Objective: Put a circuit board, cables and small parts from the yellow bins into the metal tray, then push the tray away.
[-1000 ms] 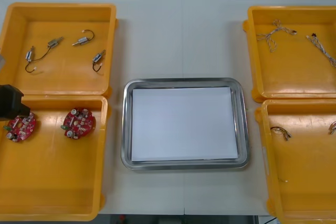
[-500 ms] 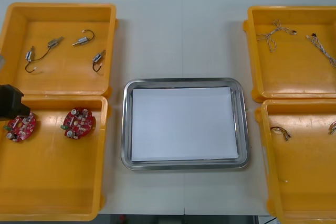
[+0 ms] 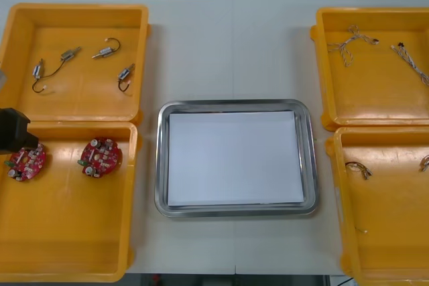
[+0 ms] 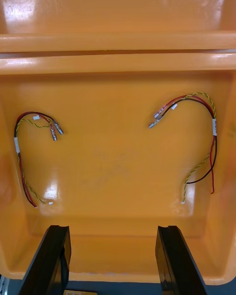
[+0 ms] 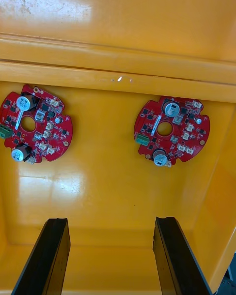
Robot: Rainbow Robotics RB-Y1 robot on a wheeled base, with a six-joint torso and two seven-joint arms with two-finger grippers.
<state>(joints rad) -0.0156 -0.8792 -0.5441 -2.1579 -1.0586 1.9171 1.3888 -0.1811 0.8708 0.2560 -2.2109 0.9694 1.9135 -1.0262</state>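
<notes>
Two round red circuit boards (image 5: 35, 124) (image 5: 171, 130) lie in the near left yellow bin (image 5: 118, 73), beyond my left gripper (image 5: 110, 221), which is open and holds nothing. In the front view the boards (image 3: 27, 161) (image 3: 100, 156) lie side by side, with a black part of my left arm (image 3: 13, 130) just above the left one. My right gripper (image 4: 112, 228) is open over the near right bin (image 4: 118, 61), short of two red and yellow cables (image 4: 17, 145) (image 4: 214, 127). The metal tray (image 3: 234, 106), white inside, sits between the bins.
The far left bin (image 3: 77, 11) holds several small metal parts (image 3: 70, 53) with black leads. Twisted pale cables (image 3: 345, 45) lie in the far right bin (image 3: 372, 13). Bare table lies beyond the tray.
</notes>
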